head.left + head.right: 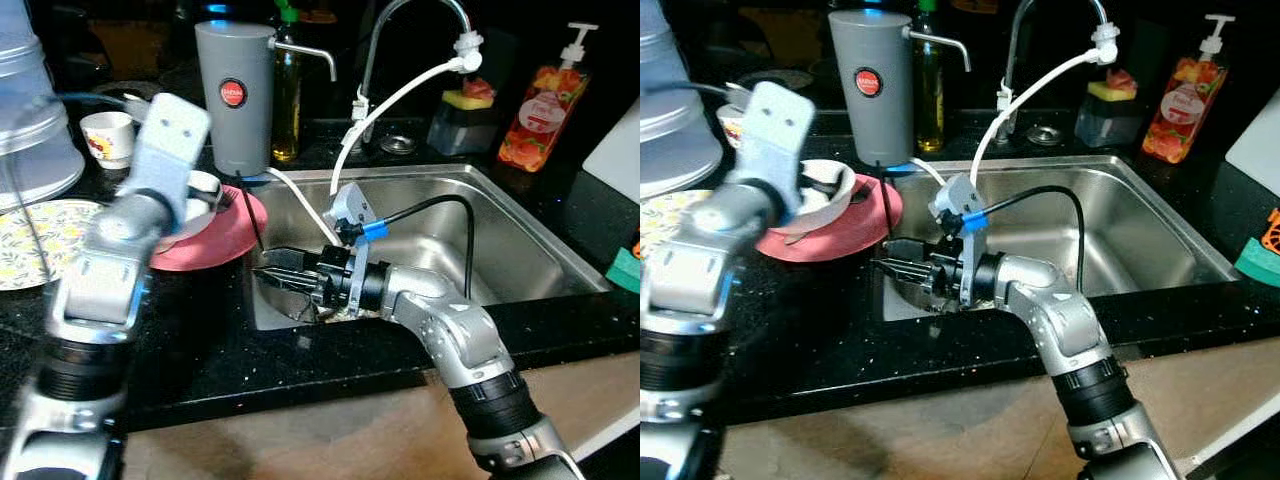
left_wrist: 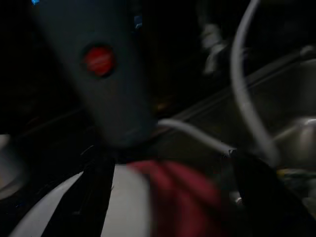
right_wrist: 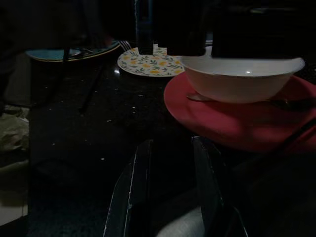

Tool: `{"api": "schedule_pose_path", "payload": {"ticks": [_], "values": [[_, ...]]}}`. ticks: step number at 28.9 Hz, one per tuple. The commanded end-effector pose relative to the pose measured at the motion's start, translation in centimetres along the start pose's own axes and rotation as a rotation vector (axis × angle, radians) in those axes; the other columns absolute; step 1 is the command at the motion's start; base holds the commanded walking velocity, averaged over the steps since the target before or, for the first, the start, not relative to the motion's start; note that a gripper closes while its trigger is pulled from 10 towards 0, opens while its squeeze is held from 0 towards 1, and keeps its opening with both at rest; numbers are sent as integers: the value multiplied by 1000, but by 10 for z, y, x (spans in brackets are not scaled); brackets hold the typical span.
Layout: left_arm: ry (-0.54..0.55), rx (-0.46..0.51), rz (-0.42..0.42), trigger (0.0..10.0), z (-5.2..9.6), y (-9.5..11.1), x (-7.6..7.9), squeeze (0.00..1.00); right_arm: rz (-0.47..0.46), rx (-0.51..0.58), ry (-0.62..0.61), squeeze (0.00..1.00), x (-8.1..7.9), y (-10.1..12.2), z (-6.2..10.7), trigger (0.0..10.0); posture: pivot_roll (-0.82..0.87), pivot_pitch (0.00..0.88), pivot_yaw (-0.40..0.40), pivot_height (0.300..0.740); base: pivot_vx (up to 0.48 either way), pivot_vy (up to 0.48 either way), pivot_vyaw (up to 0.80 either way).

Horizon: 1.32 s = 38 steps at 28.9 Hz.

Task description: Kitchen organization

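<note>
Black speckled counter [image 1: 200, 350] with a stainless sink [image 1: 520, 250] set into it, faucet [image 1: 400, 30] at 12 o'clock of the basin. Red plate [image 1: 225, 240] sits on the counter at the sink's 9 o'clock edge, white bowl [image 1: 825, 190] on top of it with a utensil lying beside the bowl on the plate. Grey cylindrical dispenser [image 1: 235, 95] with a red round logo stands at 12 o'clock of the plate; floral plate [image 1: 40, 240] at 9 o'clock of the red one; small cup [image 1: 108, 135] behind it. Orange soap pump bottle [image 1: 540, 105] at the sink's 1 o'clock. Left gripper [image 2: 163, 197] over the bowl and red plate, fingers spread apart, nothing held. Right gripper [image 1: 285, 280] at the sink's left inner wall, pointing at 9 o'clock toward the plate, fingers slightly apart, nothing seen between them.
</note>
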<state>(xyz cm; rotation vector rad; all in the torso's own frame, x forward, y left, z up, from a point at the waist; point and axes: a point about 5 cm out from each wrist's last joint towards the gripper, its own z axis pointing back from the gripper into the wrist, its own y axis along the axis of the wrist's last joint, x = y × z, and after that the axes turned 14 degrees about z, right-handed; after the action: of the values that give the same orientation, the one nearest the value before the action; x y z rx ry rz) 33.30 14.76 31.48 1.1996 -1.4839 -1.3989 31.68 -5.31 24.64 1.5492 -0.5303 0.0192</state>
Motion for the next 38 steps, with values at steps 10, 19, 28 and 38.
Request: {"api": "schedule_pose_path", "payload": {"ticks": [10, 19, 28, 38], "values": [[68, -266, -30, 10000, -3, -52, 14, 294, 43, -16, -14, 0, 7, 4, 5, 10000, -12, 63, -42, 740, 0, 0, 0], [72, -273, 51, 10000, -5, -67, 15, 0, 76, -31, -50, 0, 9, 2, 6, 10000, -13, 58, -42, 740, 0, 0, 0], [78, -298, 28, 10000, -12, -77, 13, 0, 85, -39, -51, 0, 11, 2, 7, 10000, -19, 65, -42, 740, 0, 0, 0], [88, -326, 2, 10000, -23, -89, -4, 0, 87, -38, -49, 0, 13, 2, 8, 10000, -21, 73, -47, 740, 0, 0, 0]]}}
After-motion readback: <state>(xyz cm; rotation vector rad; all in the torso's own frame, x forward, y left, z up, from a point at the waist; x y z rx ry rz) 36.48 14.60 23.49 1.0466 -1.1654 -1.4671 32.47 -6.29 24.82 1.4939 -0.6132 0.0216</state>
